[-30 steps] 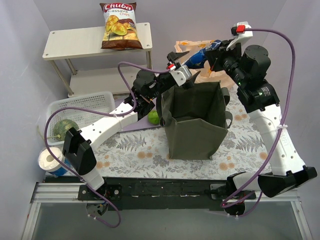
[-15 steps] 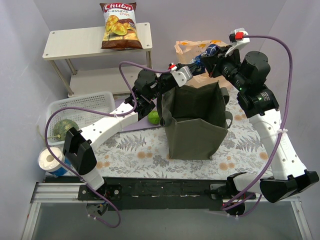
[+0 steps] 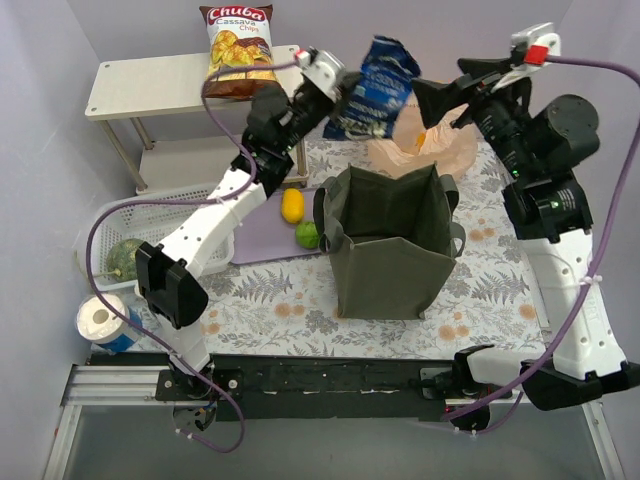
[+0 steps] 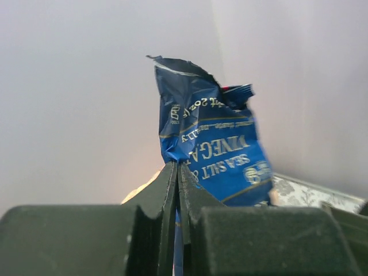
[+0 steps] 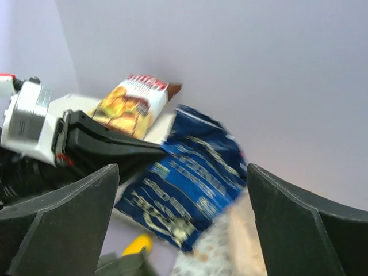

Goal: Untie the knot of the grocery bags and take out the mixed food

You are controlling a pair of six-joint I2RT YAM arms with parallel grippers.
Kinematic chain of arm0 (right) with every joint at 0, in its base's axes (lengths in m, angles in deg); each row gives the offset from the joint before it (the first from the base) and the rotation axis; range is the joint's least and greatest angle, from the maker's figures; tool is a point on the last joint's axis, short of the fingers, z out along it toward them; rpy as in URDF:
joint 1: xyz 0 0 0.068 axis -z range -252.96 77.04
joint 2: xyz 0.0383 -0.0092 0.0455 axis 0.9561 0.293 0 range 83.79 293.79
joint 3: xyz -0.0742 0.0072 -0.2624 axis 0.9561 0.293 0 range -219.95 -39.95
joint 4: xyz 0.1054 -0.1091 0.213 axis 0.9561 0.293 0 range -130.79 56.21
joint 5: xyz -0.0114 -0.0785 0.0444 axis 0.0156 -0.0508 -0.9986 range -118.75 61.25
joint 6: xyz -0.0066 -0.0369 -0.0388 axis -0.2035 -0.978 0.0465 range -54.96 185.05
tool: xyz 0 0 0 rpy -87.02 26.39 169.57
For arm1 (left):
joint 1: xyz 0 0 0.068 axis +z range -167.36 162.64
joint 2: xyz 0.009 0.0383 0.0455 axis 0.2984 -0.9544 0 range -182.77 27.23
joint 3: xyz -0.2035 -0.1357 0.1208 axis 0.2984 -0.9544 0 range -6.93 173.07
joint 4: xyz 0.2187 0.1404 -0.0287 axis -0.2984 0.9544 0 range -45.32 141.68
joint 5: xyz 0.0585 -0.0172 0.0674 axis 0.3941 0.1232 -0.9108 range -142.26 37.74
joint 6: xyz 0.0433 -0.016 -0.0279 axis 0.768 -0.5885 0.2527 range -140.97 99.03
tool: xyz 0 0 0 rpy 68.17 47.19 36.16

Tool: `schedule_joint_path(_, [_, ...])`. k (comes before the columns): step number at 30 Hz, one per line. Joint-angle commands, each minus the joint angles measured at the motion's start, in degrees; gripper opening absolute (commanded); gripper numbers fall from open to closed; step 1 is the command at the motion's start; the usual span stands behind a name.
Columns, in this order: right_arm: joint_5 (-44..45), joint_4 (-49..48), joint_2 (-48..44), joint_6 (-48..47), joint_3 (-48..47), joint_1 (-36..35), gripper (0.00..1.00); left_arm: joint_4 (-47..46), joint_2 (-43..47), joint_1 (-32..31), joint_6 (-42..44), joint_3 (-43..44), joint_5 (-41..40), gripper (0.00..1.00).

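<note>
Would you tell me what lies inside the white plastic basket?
In the white plastic basket, a round green melon sits near-left; the left arm hides the right side.

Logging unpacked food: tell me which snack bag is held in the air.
The dark-blue snack bag, pinched in the left tool; the red-yellow Chuba chips bag lies on the white shelf.

The left arm [image 3: 215,225] rises from its base to a bent elbow, then stretches long toward 1 o'clock, its wrist lifted high. The left gripper [image 3: 338,95] has its jaws pressed together, pinching the dark-blue snack bag [image 3: 375,85] by one edge. The right arm [image 3: 565,260] stands steeply toward 12 o'clock, and its wrist turns toward 9 o'clock. The right gripper [image 3: 435,108] has its jaws spread wide and holds nothing.
</note>
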Motion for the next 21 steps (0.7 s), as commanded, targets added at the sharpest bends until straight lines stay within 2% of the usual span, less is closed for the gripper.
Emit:
schedule_joint_path(1, [8.8,-12.4,-5.0,-11.4,1.5,0.7,0.98,6.3,0.5,7.6,-11.4,9.7,1.4,0.00])
schedule_joint_path(5, [21.8,-19.3,-6.7,-17.8,7.9,0.7,0.98,7.5,0.7,12.2,-13.3,12.4,5.7,0.00])
schedule_joint_path(11, [23.7,-22.4,-7.8,-21.0,14.3,0.9,0.98,8.6,1.0,18.7,-12.2,16.8,6.2,0.00])
schedule_joint_path(15, [17.5,-20.9,-9.1,-22.5,17.4,0.8,0.97,8.2,2.0,23.6,-10.6,17.7,5.6,0.00])
schedule_joint_path(19, [0.3,-15.5,-11.5,-26.5,22.8,0.9,0.98,7.6,3.2,27.5,-9.3,18.2,4.7,0.00])
schedule_joint_path(21, [-3.1,-14.2,-13.0,-27.5,26.6,0.7,0.99,7.3,3.5,30.3,-9.1,18.5,5.0,0.00])
